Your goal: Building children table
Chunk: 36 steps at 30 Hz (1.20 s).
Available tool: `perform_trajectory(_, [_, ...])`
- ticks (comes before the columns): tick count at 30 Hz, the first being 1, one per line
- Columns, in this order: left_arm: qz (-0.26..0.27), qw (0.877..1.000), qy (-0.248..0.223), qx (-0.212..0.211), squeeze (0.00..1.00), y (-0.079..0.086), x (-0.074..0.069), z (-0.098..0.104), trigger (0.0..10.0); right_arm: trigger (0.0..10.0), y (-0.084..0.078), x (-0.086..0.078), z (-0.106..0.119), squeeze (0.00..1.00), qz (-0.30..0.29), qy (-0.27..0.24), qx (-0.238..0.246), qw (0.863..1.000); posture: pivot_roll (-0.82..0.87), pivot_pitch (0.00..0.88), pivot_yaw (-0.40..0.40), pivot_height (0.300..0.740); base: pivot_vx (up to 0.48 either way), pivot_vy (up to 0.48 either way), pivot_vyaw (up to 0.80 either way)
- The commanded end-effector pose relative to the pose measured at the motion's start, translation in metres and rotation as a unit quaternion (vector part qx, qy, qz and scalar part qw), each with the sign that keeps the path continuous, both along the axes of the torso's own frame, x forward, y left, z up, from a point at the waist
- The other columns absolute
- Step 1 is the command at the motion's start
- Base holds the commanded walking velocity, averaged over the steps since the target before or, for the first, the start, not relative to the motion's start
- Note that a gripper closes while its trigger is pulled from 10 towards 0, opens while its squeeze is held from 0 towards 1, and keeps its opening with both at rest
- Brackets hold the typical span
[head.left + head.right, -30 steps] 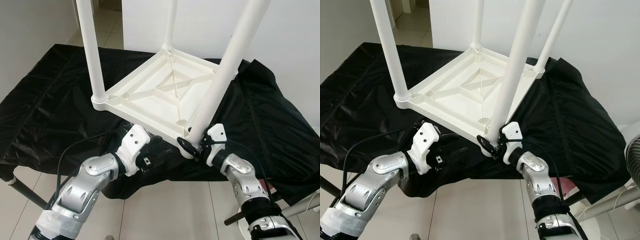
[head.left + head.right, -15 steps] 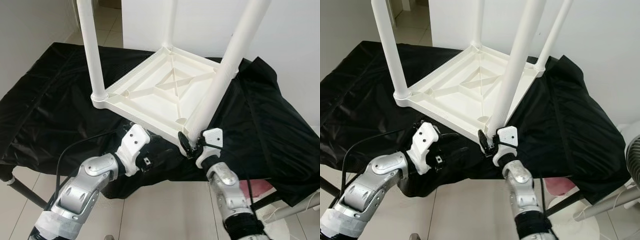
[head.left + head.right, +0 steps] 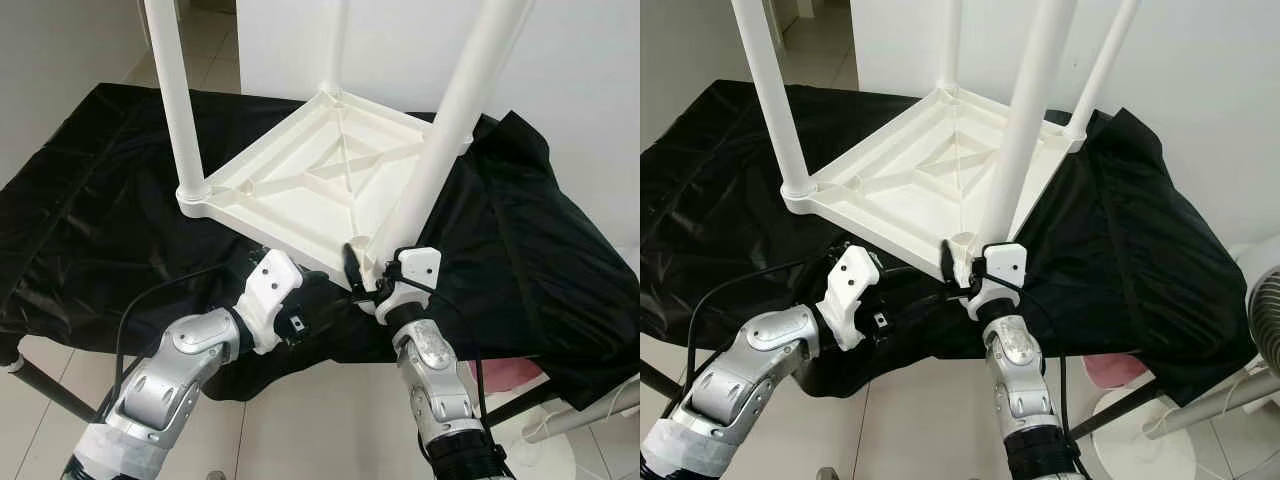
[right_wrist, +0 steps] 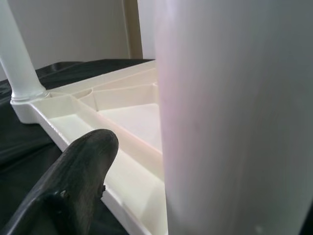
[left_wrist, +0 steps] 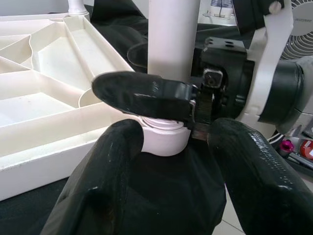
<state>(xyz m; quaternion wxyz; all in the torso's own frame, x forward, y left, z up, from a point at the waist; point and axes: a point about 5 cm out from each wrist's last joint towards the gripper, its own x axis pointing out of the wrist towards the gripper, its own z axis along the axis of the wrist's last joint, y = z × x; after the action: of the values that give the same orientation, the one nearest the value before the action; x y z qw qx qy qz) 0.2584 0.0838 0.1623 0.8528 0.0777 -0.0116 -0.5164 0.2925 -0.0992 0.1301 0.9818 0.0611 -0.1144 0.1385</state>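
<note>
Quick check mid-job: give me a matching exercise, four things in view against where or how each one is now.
Things:
1. right gripper
2. left gripper
3. tabletop
4. black cloth

States:
a. upside down, legs pointing up
b. spread under the tabletop
c. around the base of the near leg
d. open, low beside the tabletop's near corner

Pairs: 1-c, 2-d, 3-a, 4-b
</note>
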Motion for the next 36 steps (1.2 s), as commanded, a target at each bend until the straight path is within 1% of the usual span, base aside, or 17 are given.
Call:
perform_trajectory(1, [-0.006,1.0,0.004,0.002,0.0,-0.002,-0.001,-0.001,10.0,10.0,-0.002,-0.002,-0.004,0.0,0.014,0.009,-0.005,1.0,0.03,0.05,-0.083,0.74,0.0,0.0,0.0])
perform_trajectory(5, [-0.006,1.0,0.004,0.001,0.0,-0.002,-0.001,-0.001,10.0,10.0,-0.006,-0.001,-0.004,0.0,0.024,0.009,-0.013,1.0,0.03,0.051,-0.085,0.74,0.0,0.0,0.0])
perform_trajectory(7, [-0.005,1.0,0.004,0.001,0.0,-0.002,-0.001,-0.001,10.0,10.0,-0.012,-0.001,-0.004,0.0,0.031,0.006,-0.022,0.999,0.03,0.051,-0.085,0.74,0.0,0.0,0.0])
perform_trajectory(9, [-0.003,1.0,0.004,0.002,0.0,-0.002,-0.001,-0.002,10.0,10.0,-0.024,0.0,-0.002,0.0,0.038,0.001,-0.039,0.999,0.03,0.052,-0.086,0.74,0.0,0.0,0.0])
perform_trajectory(11, [-0.003,1.0,0.004,0.002,0.0,-0.002,-0.001,-0.002,10.0,10.0,-0.024,0.0,-0.002,0.0,0.038,0.001,-0.039,0.999,0.03,0.052,-0.086,0.74,0.0,0.0,0.0])
perform_trajectory(12, [0.0,1.0,0.005,-0.001,0.0,-0.002,-0.001,-0.001,10.0,10.0,-0.029,0.001,-0.002,0.0,0.044,-0.001,-0.041,0.998,0.03,0.054,-0.084,0.74,0.0,0.0,0.0])
perform_trajectory(13, [0.0,1.0,0.005,-0.001,0.0,-0.002,-0.001,-0.001,10.0,10.0,-0.029,0.001,-0.002,0.0,0.044,-0.001,-0.041,0.998,0.03,0.054,-0.084,0.74,0.0,0.0,0.0])
perform_trajectory(15, [0.002,1.0,0.009,-0.026,0.0,-0.003,0.0,0.004,10.0,10.0,-0.037,0.002,-0.003,0.0,0.056,0.004,-0.044,0.997,0.03,0.054,-0.089,0.74,0.0,0.0,0.0])
perform_trajectory(18, [0.002,0.999,0.011,-0.033,0.0,-0.003,0.001,0.006,10.0,10.0,-0.039,0.002,-0.004,0.0,0.061,0.007,-0.044,0.997,0.03,0.054,-0.089,0.74,0.0,0.0,0.0])
perform_trajectory(21, [-0.001,1.0,0.012,-0.022,0.0,-0.003,-0.001,0.002,10.0,10.0,-0.042,-0.001,-0.008,0.0,0.11,0.014,-0.062,0.992,0.02,0.052,-0.082,0.74,0.0,0.0,0.0])
perform_trajectory(27, [-0.011,1.0,0.005,-0.016,0.0,-0.004,-0.003,0.002,10.0,10.0,-0.046,0.002,-0.01,0.0,0.142,0.015,-0.082,0.986,0.02,0.049,-0.075,0.74,0.0,0.0,0.0])
perform_trajectory(28, [-0.013,1.0,0.006,-0.015,0.0,-0.004,-0.002,0.001,10.0,9.4,-0.047,0.005,-0.01,0.0,0.15,0.015,-0.091,0.984,0.01,0.046,-0.066,0.74,0.0,0.0,0.0])
perform_trajectory(32, [-0.014,1.0,0.007,-0.013,0.0,-0.005,-0.002,0.001,10.0,9.1,-0.048,0.008,-0.009,0.0,0.154,0.016,-0.097,0.983,0.02,0.044,-0.068,0.74,0.0,0.0,0.0])
perform_trajectory(33, [-0.019,1.0,0.008,-0.012,0.0,-0.007,-0.002,0.001,10.0,8.1,-0.05,0.019,-0.007,0.0,0.163,0.017,-0.113,0.98,0.02,0.038,-0.066,0.74,0.0,0.0,0.0])
perform_trajectory(34, [-0.019,1.0,0.008,-0.012,0.0,-0.007,-0.002,0.001,10.0,8.1,-0.05,0.019,-0.007,0.0,0.163,0.017,-0.113,0.98,0.02,0.038,-0.066,0.74,0.0,0.0,0.0])
perform_trajectory(35, [-0.02,1.0,0.009,-0.012,0.0,-0.008,-0.003,0.0,10.0,8.7,-0.051,0.023,-0.006,0.0,0.167,0.018,-0.119,0.979,0.02,0.036,-0.066,0.74,0.0,0.0,0.0])
perform_trajectory(36, [-0.02,1.0,0.009,-0.012,0.0,-0.008,-0.003,0.0,10.0,8.7,-0.051,0.023,-0.006,0.0,0.167,0.018,-0.119,0.979,0.02,0.036,-0.066,0.74,0.0,0.0,0.0])
